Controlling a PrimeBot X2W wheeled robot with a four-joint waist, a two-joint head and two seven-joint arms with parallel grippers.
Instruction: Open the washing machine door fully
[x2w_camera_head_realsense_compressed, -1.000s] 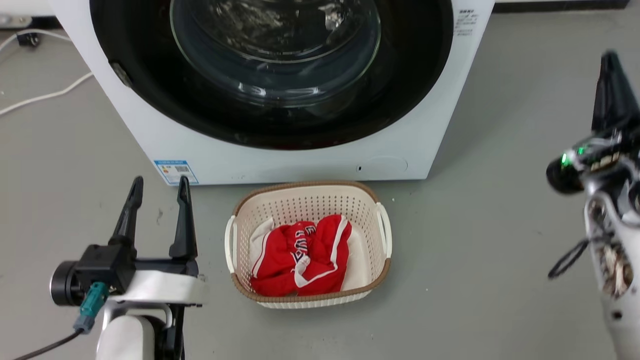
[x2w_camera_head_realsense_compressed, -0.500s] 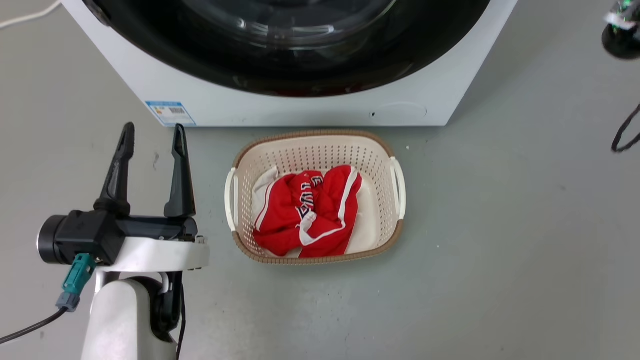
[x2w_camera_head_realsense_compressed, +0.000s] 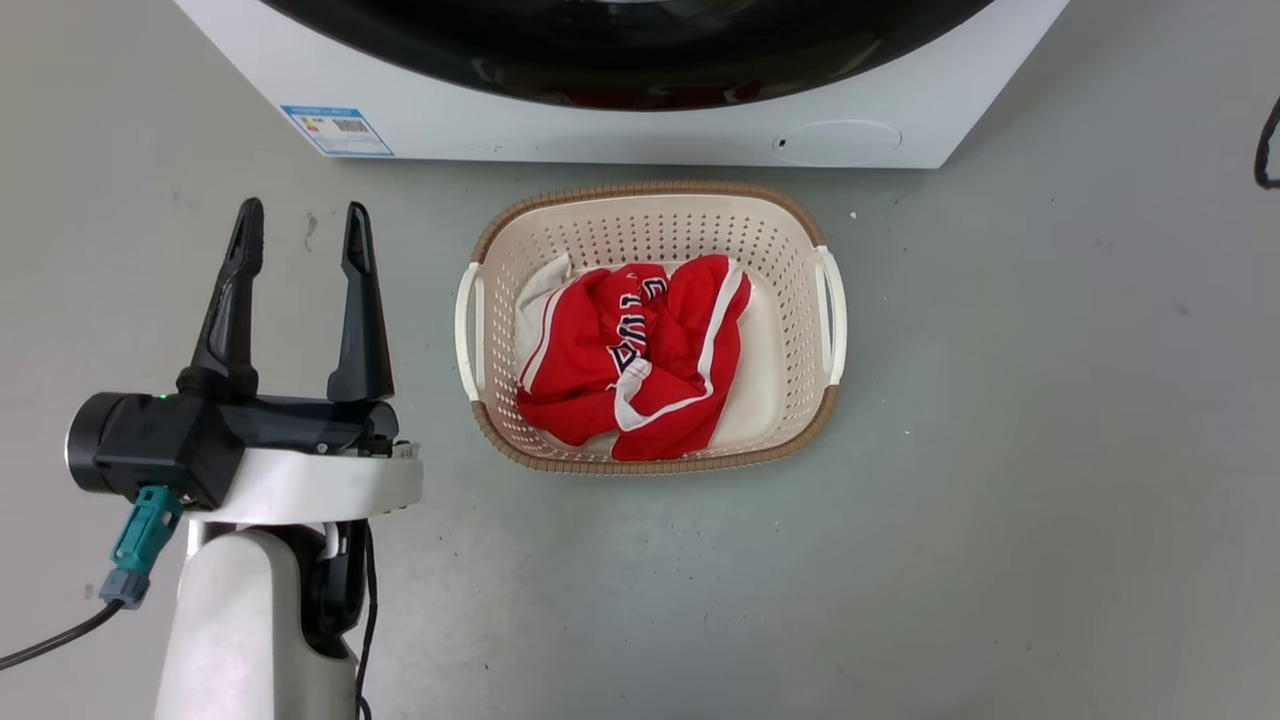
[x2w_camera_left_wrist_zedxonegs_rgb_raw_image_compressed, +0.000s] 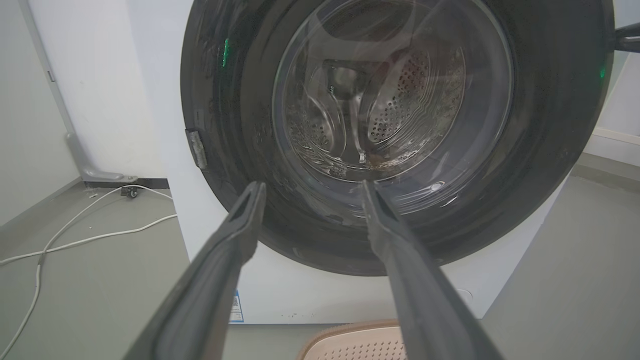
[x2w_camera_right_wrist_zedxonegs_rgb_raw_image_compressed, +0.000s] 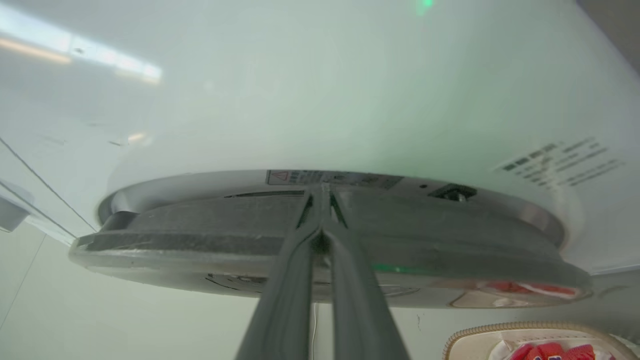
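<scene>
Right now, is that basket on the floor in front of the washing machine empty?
No, a crumpled red garment with white trim lies inside the basket.

A basket (x2w_camera_head_realsense_compressed: 800, 330) holding a garment (x2w_camera_head_realsense_compressed: 640, 350) lies before the washing machine door (x2w_camera_head_realsense_compressed: 640, 70).

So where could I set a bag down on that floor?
Best is the bare floor right of the basket, and the stretch in front of it, nearer the robot. Crowded: the thin strip between basket and washing machine, and the left, where the left end effector hovers.
</scene>
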